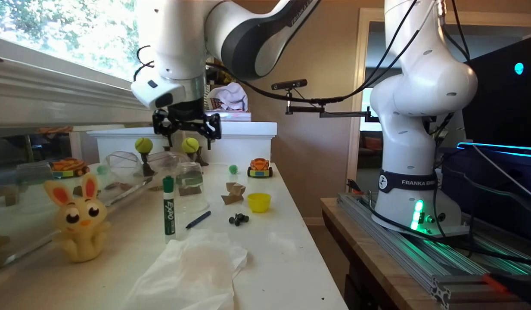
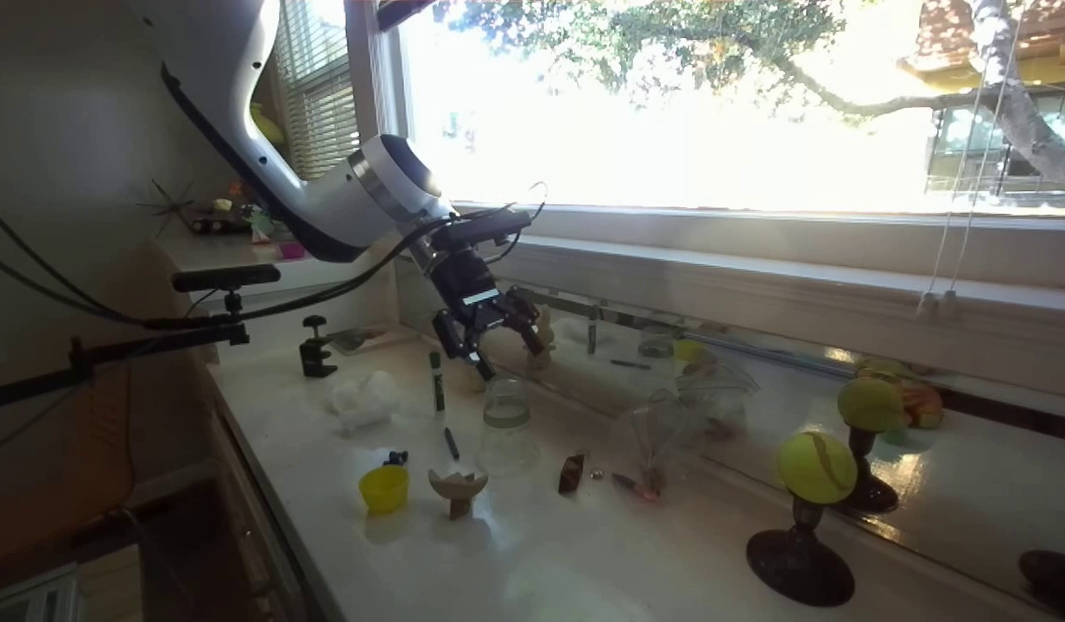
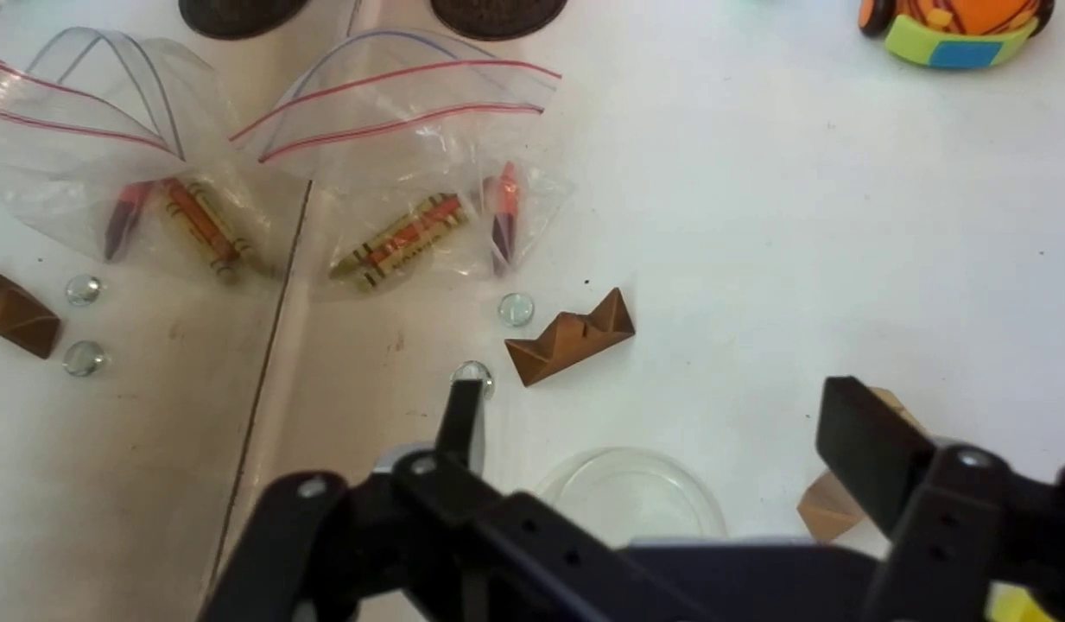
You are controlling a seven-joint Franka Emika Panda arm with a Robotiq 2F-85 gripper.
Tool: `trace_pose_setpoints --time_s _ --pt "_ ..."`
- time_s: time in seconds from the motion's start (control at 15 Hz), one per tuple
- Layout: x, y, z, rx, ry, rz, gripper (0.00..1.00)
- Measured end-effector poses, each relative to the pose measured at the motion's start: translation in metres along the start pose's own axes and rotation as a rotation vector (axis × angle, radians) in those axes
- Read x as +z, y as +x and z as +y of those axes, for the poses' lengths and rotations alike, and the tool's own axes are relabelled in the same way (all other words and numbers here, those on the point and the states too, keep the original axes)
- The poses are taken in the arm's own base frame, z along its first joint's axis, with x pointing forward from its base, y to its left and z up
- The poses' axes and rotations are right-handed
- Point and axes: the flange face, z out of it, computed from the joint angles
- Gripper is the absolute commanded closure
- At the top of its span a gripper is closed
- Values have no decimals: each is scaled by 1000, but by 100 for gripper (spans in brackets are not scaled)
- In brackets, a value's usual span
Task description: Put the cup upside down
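A small yellow cup stands upright with its opening up, near the front edge of the white counter. It also shows in an exterior view, and a bit of it shows at the lower right corner of the wrist view. My gripper is open and empty, high above the counter, toward the window side of the cup. Its spread fingers show in an exterior view and in the wrist view. A clear jar stands below the gripper; a clear round rim shows between the fingers.
Near the cup are a folded brown paper piece, a dark small object and a pen. A green marker stands upright. A plastic bag, tennis ball stand and toy car lie farther off. A mirrored panel backs the counter.
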Motion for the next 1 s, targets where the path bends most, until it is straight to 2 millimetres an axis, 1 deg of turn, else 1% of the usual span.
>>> trace_pose_setpoints --time_s 0.13,0.2,0.33,0.47,0.6,0.73,0.87,1.0 --pt "-14 -12 6 49 -18 17 0" --pt "-25 -20 9 81 -33 46 0" --pt "-52 -38 12 144 -83 129 0" --pt "-78 -58 8 217 -120 219 0" --pt "-96 -75 -2 297 -109 312 0" --pt "-106 -85 -17 366 -61 404 0" --pt "-108 -89 -35 418 10 454 0" --pt "-108 -91 -51 489 63 415 0"
